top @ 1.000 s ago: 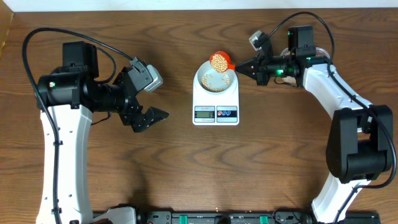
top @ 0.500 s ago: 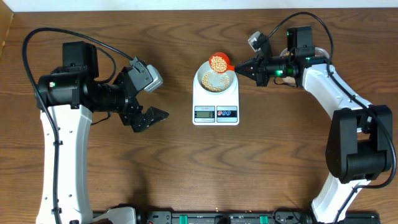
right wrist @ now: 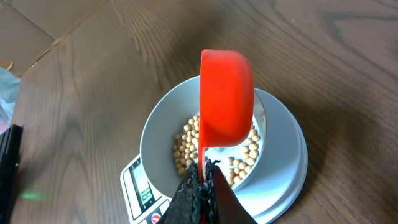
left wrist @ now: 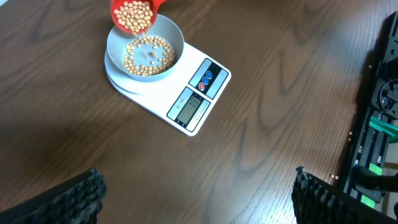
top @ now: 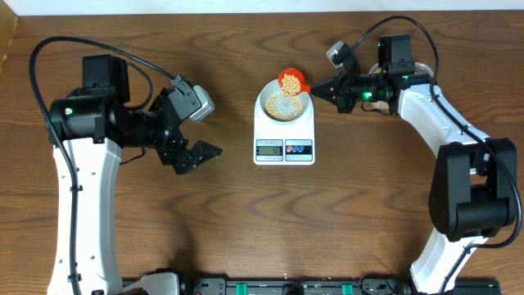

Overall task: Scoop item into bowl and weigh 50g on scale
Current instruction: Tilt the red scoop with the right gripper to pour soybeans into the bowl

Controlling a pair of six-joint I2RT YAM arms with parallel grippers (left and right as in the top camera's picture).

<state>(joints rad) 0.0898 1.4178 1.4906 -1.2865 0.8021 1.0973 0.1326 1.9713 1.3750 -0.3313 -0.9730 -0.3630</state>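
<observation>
Firmly, right claw (top: 318,85) grips red scoop (top: 291,79) over bowl (left wrist: 176,38); left claw (top: 199,157) released; scale display (left wrist: 188,106) unreadable.

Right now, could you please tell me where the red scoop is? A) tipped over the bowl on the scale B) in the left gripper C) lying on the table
A: the right gripper holds the red scoop tipped over the bowl on the scale.

Probably a robotics lab: robot arms (top: 78,188) flank a wooden table (top: 327,229).
</observation>
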